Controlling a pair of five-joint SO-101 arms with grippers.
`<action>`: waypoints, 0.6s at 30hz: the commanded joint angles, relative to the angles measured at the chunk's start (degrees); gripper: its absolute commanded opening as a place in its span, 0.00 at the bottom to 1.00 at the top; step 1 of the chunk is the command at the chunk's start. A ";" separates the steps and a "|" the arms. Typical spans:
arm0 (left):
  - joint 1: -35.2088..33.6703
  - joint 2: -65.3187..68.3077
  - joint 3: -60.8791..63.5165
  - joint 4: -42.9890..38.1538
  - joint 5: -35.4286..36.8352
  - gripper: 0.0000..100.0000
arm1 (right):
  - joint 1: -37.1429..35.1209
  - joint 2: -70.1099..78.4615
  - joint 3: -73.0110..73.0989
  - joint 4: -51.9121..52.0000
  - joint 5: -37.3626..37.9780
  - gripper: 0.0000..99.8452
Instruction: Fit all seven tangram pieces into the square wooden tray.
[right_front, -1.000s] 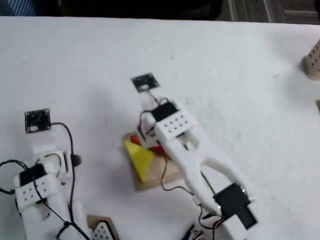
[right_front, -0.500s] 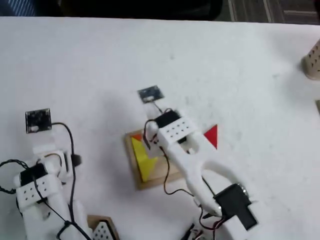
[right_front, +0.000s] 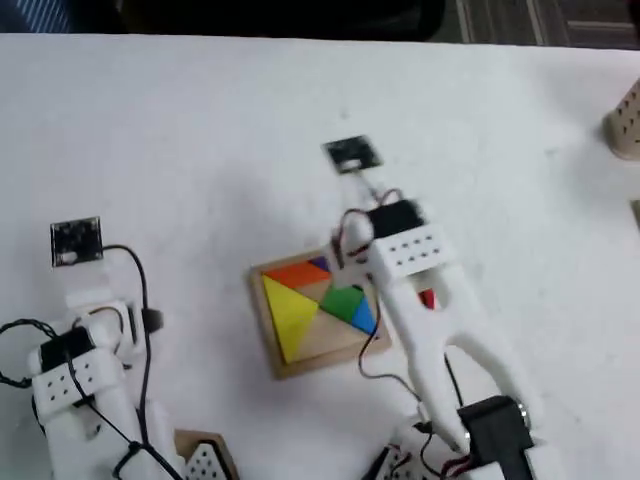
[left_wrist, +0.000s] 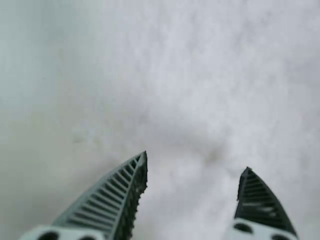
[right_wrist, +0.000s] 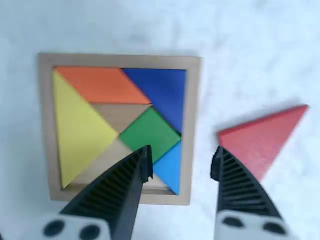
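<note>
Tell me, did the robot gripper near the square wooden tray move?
Yes. The right gripper swung rightward in the high view, off the square wooden tray, toward the red triangular piece beside it.

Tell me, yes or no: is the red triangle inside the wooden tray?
No, the red triangle lies on the table outside the wooden tray, beside its rim.

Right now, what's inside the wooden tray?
Five pieces: yellow triangle, orange parallelogram, dark blue triangle, green square, light blue triangle. Bare wood gaps remain. One of the right gripper's fingers hides part of one gap. The red triangle lies outside, beside the tray.
</note>
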 joint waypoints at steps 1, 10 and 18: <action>1.36 -0.84 -0.18 -1.14 -0.70 0.11 | 4.44 -0.40 0.26 -3.47 -4.84 0.17; 1.19 -0.84 -0.09 -1.05 -0.70 0.11 | 5.32 8.84 0.70 -9.45 -10.73 0.28; 1.19 -0.84 -0.09 -1.05 -0.79 0.11 | 12.35 9.54 0.62 -7.52 -11.16 0.28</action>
